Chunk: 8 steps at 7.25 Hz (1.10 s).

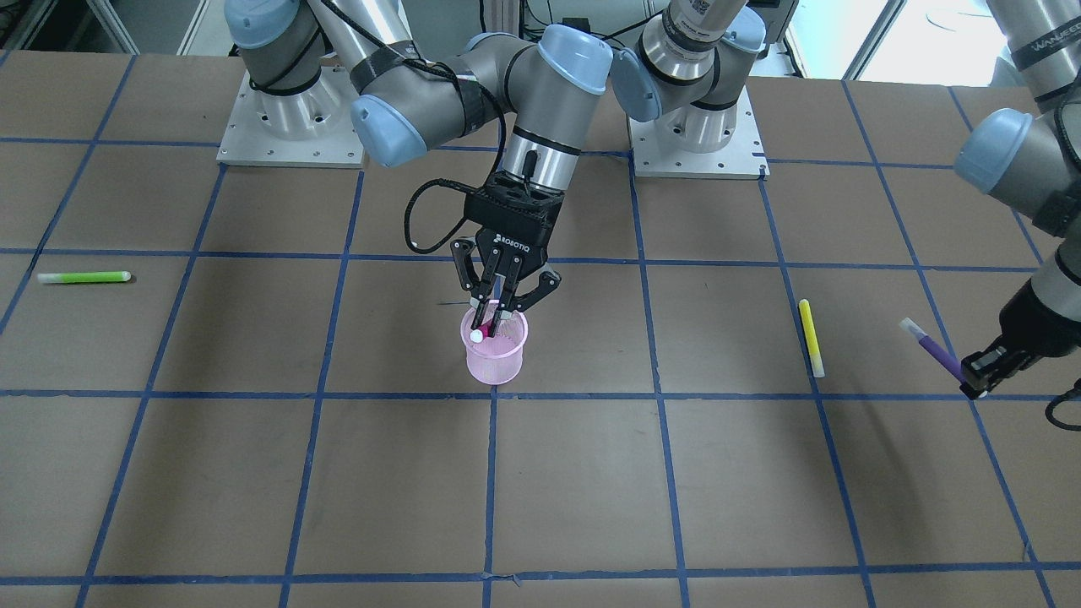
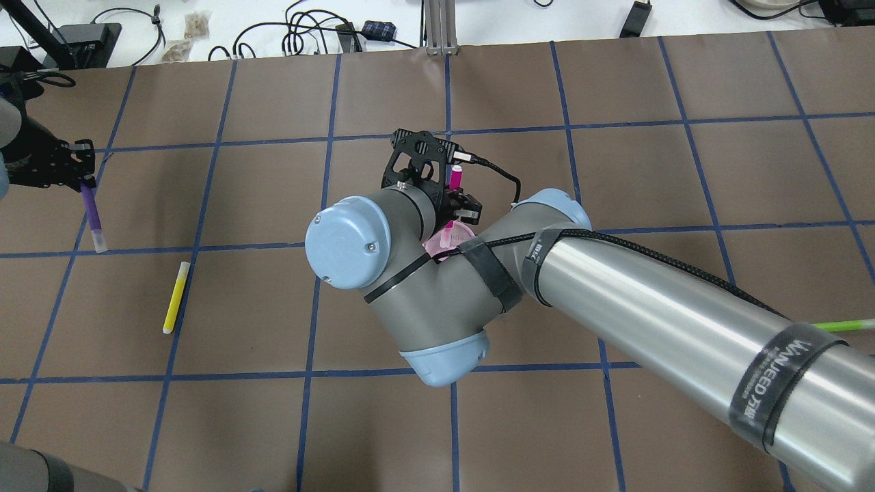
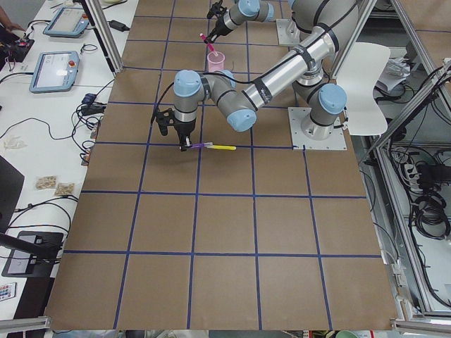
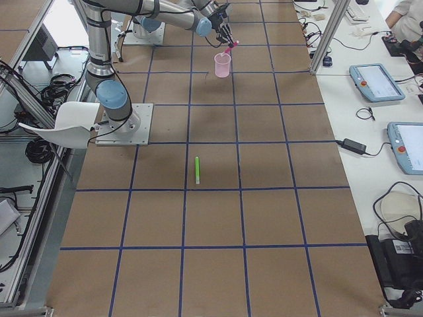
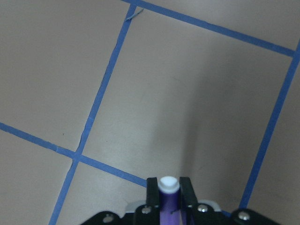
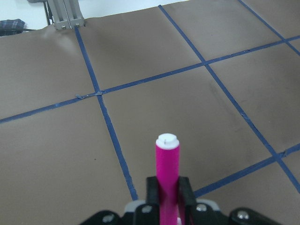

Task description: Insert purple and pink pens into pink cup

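Note:
The pink mesh cup [image 1: 495, 359] stands upright near the table's middle; it also shows in the overhead view [image 2: 444, 239]. My right gripper [image 1: 491, 325] is shut on the pink pen [image 6: 167, 159] and holds it tilted just above the cup, with its lower end at the cup's mouth. My left gripper [image 1: 975, 384] is shut on the purple pen [image 1: 937, 350] and holds it slanted well above the table, far from the cup. The purple pen also shows in the overhead view [image 2: 92, 219] and the left wrist view [image 5: 168, 199].
A yellow pen [image 1: 812, 338] lies on the table between the cup and my left gripper. A green pen [image 1: 84, 277] lies far out on my right side. The arm bases [image 1: 291, 127] stand at the table's robot side.

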### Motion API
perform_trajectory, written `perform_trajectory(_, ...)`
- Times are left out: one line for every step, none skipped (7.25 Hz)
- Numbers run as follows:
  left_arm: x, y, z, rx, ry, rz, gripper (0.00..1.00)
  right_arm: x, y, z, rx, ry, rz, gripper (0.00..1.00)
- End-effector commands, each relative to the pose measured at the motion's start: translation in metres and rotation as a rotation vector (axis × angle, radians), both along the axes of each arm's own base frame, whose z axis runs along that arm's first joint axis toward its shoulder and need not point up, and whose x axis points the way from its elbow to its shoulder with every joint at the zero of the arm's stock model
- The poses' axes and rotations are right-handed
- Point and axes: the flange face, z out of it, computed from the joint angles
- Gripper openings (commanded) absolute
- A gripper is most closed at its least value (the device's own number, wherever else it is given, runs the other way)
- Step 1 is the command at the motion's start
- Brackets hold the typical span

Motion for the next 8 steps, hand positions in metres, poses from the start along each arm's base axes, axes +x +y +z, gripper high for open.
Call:
perform_trajectory(-0.008,-0.002,0.001,-0.002,-0.001,-0.013,0.0,0.003,0.0,-0.013,0.01,0.007,-0.005,0.0)
perform_trajectory(-0.008,-0.002,0.002,-0.004,-0.001,-0.011,0.0,0.003,-0.002,-0.022,0.007,0.015,-0.022,0.0)
perform_trajectory(-0.009,-0.002,0.003,-0.006,-0.001,-0.013,0.0,0.004,-0.004,-0.027,0.005,0.013,-0.023,0.0)
perform_trajectory(-0.009,-0.002,0.003,-0.008,0.003,-0.014,0.0,0.005,-0.003,-0.029,0.007,0.014,-0.022,0.0)
perform_trajectory(-0.01,-0.003,0.003,-0.01,0.003,-0.016,0.0,0.005,-0.004,-0.034,0.012,0.016,-0.026,0.0)
perform_trajectory(-0.014,-0.004,0.004,-0.011,0.003,-0.022,0.0,0.006,-0.005,-0.04,0.019,0.017,-0.031,0.0)
perform_trajectory(-0.028,-0.008,0.008,-0.023,-0.005,-0.042,0.0,0.007,-0.004,-0.043,0.029,0.016,-0.028,0.0)
perform_trajectory(-0.038,-0.012,0.012,-0.039,-0.016,-0.063,0.0,0.007,-0.004,-0.044,0.032,0.017,-0.03,0.22)
